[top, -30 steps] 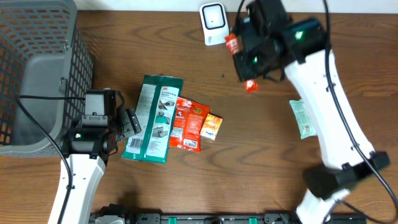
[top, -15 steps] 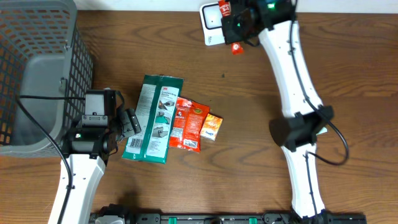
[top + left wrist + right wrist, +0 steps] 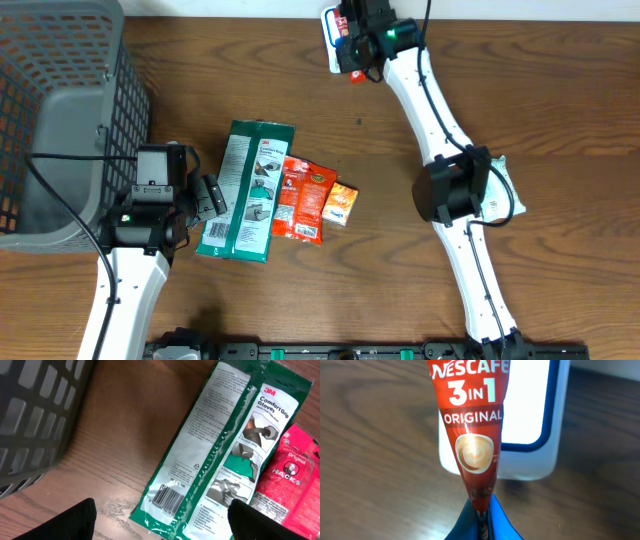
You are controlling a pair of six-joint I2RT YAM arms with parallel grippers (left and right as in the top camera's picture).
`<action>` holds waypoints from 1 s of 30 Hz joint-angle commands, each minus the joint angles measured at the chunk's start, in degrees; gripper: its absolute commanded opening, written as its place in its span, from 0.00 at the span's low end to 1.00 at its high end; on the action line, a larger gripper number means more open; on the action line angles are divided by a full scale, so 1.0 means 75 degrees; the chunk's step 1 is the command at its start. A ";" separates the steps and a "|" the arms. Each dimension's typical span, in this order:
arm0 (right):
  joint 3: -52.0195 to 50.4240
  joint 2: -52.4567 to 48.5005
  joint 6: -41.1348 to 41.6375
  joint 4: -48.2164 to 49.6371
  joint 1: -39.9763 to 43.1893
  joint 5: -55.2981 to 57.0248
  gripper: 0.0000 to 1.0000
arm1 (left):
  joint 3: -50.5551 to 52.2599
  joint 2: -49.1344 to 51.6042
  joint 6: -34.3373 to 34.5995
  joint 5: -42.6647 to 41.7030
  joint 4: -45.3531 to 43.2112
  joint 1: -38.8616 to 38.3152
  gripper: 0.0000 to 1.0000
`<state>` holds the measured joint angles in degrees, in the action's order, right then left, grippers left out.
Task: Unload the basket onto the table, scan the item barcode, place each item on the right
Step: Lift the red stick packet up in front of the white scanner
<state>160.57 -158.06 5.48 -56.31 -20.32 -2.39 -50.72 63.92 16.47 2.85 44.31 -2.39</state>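
Wooden surface under everything. At its far-left corner, a grey mesh basket. Left of the middle, a green glove pack lying flat, barcode showing at its near end. Touching its right side, a red Hacks packet, then a smaller orange packet beside that. At the far edge, a white scanner, window lit. Directly in front of that window, the Nescafé sachet, printed face toward the wrist camera. On its lower end, the right gripper, pinched fully shut. Well above the table, just left of the glove pack, the left gripper, spread wide and empty. By the look of it: pick-up done, sachet presented at the scanner. Left to do: getting the code read. Barcode side hidden, so no telling whether it faces the window
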 commanded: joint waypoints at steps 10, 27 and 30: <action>0.0117 -0.0195 0.0242 0.0388 0.0003 0.0230 0.01 | -0.0111 0.0009 0.0015 -0.0044 -0.0003 0.0023 0.85; 0.0134 -0.0175 0.0522 0.0157 0.0015 0.0358 0.01 | -0.0111 0.0009 0.0015 -0.0044 -0.0003 0.0023 0.85; 0.0134 0.0221 0.0522 -0.0233 0.0017 0.0251 0.01 | -0.0111 0.0009 0.0015 -0.0044 -0.0003 0.0023 0.85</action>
<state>160.57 -158.76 8.60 -56.51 -20.32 -0.21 -50.72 63.92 16.47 2.85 44.34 -2.39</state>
